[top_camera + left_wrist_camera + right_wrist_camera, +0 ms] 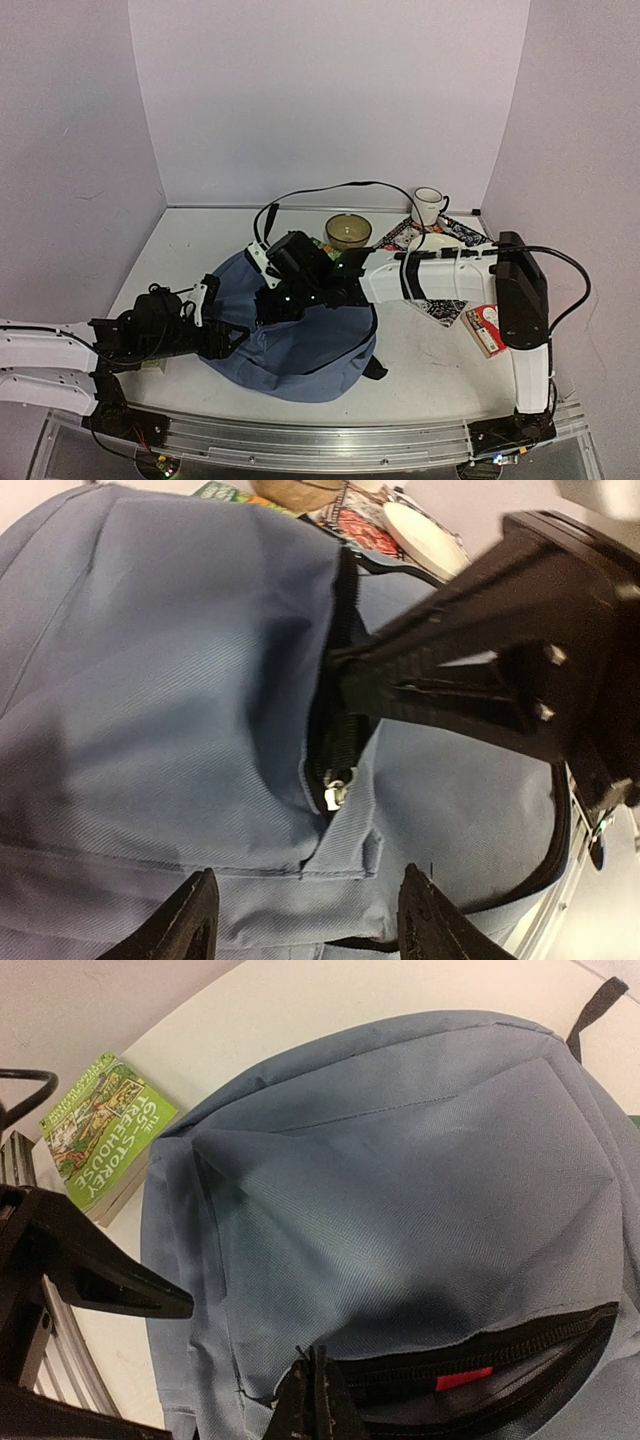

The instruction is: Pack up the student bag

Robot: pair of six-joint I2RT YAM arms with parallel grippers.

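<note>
The student bag (310, 355), slate-blue, lies flat on the table in front of the arm bases. Its main zip is partly open, showing a dark inside with a red tag (463, 1378). My right gripper (272, 298) reaches across from the right and is shut on the bag's fabric edge at the end of the zip opening (318, 1400). My left gripper (232, 342) is open and empty at the bag's left side. Its fingers straddle the fabric (310, 920) just below the silver zip pull (338, 790). The right gripper's black body (470, 680) shows there too.
A green paperback (105, 1130) lies beside the bag near the front rail. Behind the bag stand a bowl (348, 230), a white mug (428, 205) and a patterned cloth with a plate (445, 238). A red-and-white box (483, 328) lies at the right.
</note>
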